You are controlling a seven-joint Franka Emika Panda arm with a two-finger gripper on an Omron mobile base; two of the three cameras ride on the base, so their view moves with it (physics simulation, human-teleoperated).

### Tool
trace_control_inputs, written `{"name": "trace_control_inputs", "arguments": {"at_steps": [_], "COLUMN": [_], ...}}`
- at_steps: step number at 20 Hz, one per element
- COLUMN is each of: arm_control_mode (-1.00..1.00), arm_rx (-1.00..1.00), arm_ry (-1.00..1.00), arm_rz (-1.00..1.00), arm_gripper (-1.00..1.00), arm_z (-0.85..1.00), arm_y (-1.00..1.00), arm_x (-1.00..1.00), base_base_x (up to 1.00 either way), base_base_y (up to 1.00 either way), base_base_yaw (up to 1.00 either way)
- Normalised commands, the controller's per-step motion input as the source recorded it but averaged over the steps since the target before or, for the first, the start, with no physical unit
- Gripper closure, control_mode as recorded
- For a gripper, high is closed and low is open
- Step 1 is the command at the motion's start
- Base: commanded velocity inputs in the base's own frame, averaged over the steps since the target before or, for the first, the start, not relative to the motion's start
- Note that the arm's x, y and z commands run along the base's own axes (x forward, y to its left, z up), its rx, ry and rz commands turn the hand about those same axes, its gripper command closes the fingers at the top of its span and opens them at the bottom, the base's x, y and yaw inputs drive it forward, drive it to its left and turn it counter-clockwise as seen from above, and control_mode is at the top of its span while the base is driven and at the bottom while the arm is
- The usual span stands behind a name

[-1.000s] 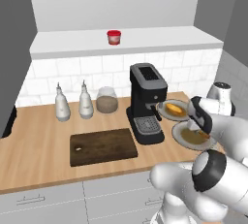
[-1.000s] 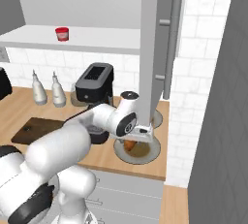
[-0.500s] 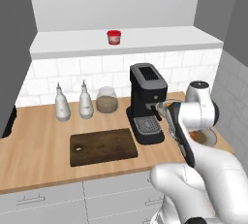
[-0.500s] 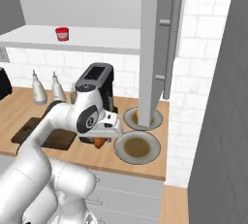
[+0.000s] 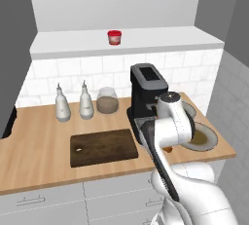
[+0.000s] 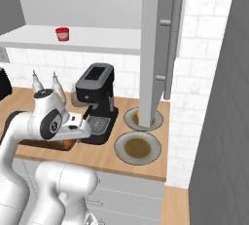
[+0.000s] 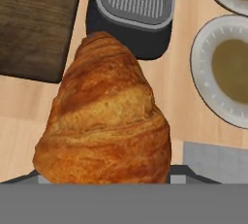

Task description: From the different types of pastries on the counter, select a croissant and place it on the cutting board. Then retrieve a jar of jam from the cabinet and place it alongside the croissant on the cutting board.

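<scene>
Long light-brown wooden desk (image 5: 44,153): dark brown rectangular cutting board (image 5: 103,147) bare, just left of black coffee machine (image 5: 147,95). End effector (image 7: 104,179) clamped on orange-brown crescent croissant (image 7: 104,121), in front of machine, not yet placed. Small red jam jar (image 5: 114,37) untouched on white cabinet shelf (image 5: 160,36) above machine.

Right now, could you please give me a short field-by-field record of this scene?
gripper: shut on the croissant, carried above the counter
cutting board: bare, left of the coffee machine
jar of jam: on the cabinet shelf
near plate: nothing but a brown centre
far plate: partly behind the cabinet door
</scene>
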Motion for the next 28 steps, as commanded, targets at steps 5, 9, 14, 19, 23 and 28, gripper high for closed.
{"name": "trace_control_inputs", "arguments": {"at_steps": [5, 9, 14, 19, 23, 28], "arm_control_mode": [-1.0, -1.0, -1.0, -1.0, -1.0, -1.0], "arm_rx": [0.0, 0.0, 0.0, 0.0, 0.0, 0.0], "arm_ry": [0.05, 0.07, 0.1, 0.15, 0.13, 0.01], "arm_rz": [0.06, 0.04, 0.04, 0.04, 0.01, 0.0], "arm_gripper": [1.0, 1.0, 1.0, 1.0, 1.0, 1.0], "arm_z": [0.05, 0.0, 0.0, -0.03, -0.12, -0.41], "arm_y": [1.0, 1.0, 1.0, 0.96, 0.79, 0.19], "arm_x": [0.4, 0.64, 0.59, 0.33, 0.17, 0.19], "base_base_x": [0.0, 0.0, 0.0, 0.0, 0.0, 0.0], "base_base_y": [0.0, 0.0, 0.0, 0.0, 0.0, 0.0], "base_base_yaw": [0.0, 0.0, 0.0, 0.0, 0.0, 0.0]}}
